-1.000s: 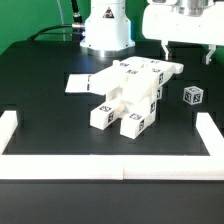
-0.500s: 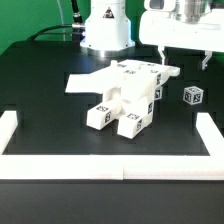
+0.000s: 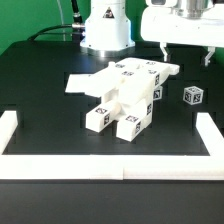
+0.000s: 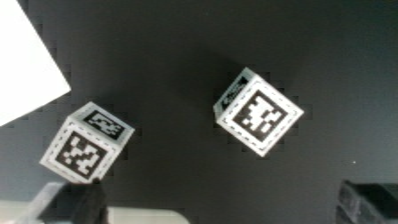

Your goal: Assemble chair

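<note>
My claw [image 3: 185,54] hangs wide open and empty above the bench [image 3: 40,95], at the exterior view's right. The part-built chair [image 3: 125,95] lies mid-bench, lower and toward that view's left; a loose block [image 3: 192,96] sits beneath the claw. Against a second ago, the chair has shifted slightly left and toward the camera.

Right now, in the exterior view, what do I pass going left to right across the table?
left border rail → marker board → partly built chair → small loose tagged block → right border rail
</note>
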